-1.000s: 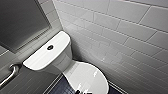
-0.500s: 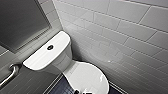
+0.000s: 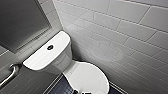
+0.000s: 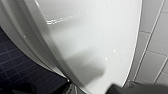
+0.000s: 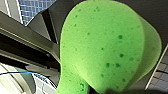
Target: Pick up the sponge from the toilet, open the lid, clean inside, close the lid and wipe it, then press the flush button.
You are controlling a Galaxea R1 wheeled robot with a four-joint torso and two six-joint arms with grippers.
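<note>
Toilet (image 3: 65,64) sits in the corner. The tank (image 3: 41,58) is on the left with the flush button (image 3: 50,47) in the middle of its top. The lid (image 3: 87,77) is down over the bowl. Its long axis runs from the tank toward the robot, and the tiled wall (image 3: 120,32) is on the right.

Left gripper (image 4: 97,89) hangs close over the glossy lid, near its edge, with dark floor (image 4: 15,67) beside it. How far it is open: cannot tell.

Right gripper (image 5: 105,90) is clamped on the sponge (image 5: 105,47), which stands up in front of its camera, off the toilet.

Judgement: the sponge is in hand on the right and the lid is not yet raised. The left arm is the nearer one to the lid's front edge, and the lid would swing up toward the tank.
</note>
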